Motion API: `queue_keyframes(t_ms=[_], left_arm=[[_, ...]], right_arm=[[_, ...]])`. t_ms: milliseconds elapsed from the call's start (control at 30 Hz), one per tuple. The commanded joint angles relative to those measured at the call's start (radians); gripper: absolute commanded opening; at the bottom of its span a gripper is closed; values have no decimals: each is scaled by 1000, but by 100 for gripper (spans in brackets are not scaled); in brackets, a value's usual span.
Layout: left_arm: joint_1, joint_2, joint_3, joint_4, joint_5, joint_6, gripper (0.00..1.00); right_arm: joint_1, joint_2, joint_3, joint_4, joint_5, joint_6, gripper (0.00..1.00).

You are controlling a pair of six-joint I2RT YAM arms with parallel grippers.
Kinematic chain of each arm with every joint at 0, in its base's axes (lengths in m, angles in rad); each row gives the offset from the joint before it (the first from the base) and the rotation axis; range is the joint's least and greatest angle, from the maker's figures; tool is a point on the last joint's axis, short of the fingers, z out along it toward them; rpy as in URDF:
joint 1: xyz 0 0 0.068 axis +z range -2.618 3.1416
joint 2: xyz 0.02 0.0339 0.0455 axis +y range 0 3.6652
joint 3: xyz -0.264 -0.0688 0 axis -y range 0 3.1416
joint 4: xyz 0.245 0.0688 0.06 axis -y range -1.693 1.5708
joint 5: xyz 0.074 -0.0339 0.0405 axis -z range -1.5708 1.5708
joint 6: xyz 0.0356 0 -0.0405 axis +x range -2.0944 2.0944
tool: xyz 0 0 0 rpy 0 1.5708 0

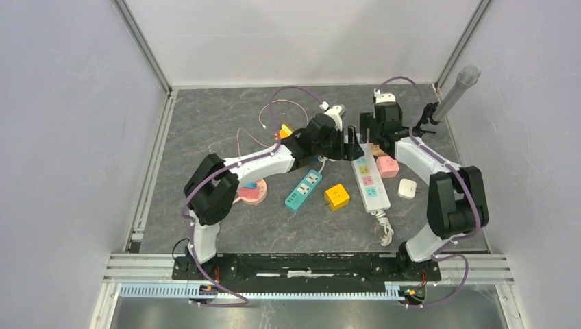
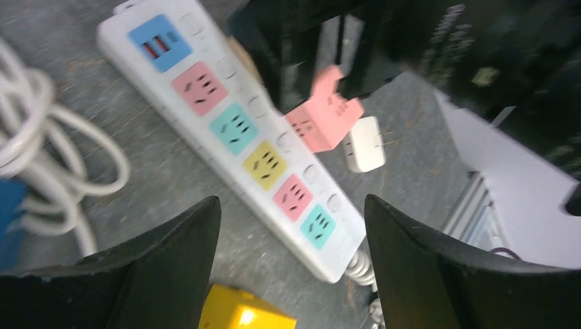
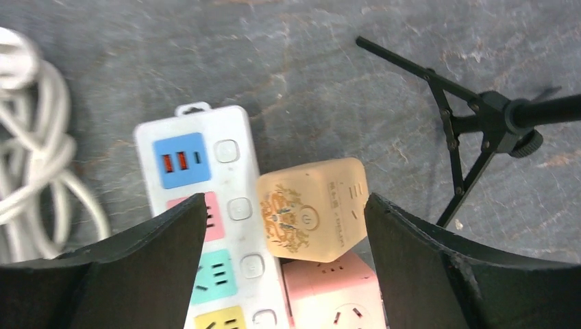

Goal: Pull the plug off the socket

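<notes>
Enclosure: pale plain walls (image 1: 68, 103) stood on three sides, with metal framing at the corners.
Table: dark grey, stone-patterned top (image 1: 205, 130); both arm bases sat at its near edge.
Left arm (image 1: 260, 164): reached across to the table's centre.
Left gripper (image 2: 291, 202): hovered over the white power strip (image 1: 370, 181), fingers spread wide, nothing between them.
Right arm (image 1: 428, 161): bent in from the right side.
Right gripper (image 3: 284, 199): hung above the strip's far end, fingers wide apart, gripping nothing.
Microphone (image 1: 458, 92): grey head on a black tripod stand (image 3: 479, 116), at the far right corner.
White power strip: lay lengthwise, centre-right. Six coloured faces from the far end: blue with USB ports, then pink, teal, yellow, pink, teal. A round button sat beside each. Every socket face showed in full. Brand could not be read.
Strip cord (image 1: 384, 229): white, bundled at the strip's near end.
Teal power strip (image 1: 303, 190): angled, left of the white one.
Yellow cube (image 1: 336, 197): between the two strips.
Peach cube adapter (image 3: 312, 209): lay off the strip, just beside its right edge by the blue and pink faces, touching the pink cube (image 1: 388, 166). Its top face bore a gold emblem and a line of small print, too fine to read.
White adapter (image 1: 407, 188): small, right of the pink cube, apart from it.
</notes>
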Motion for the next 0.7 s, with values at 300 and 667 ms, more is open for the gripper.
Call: queue_keyframes(t_ms=[300, 667], left_arm=[[123, -300, -82, -421, -291, 67, 98], [284, -651, -171, -648, -600, 110, 100]], right_arm=[[7, -207, -145, 226, -499, 82, 81], [248, -260, -183, 377, -674, 107, 87]])
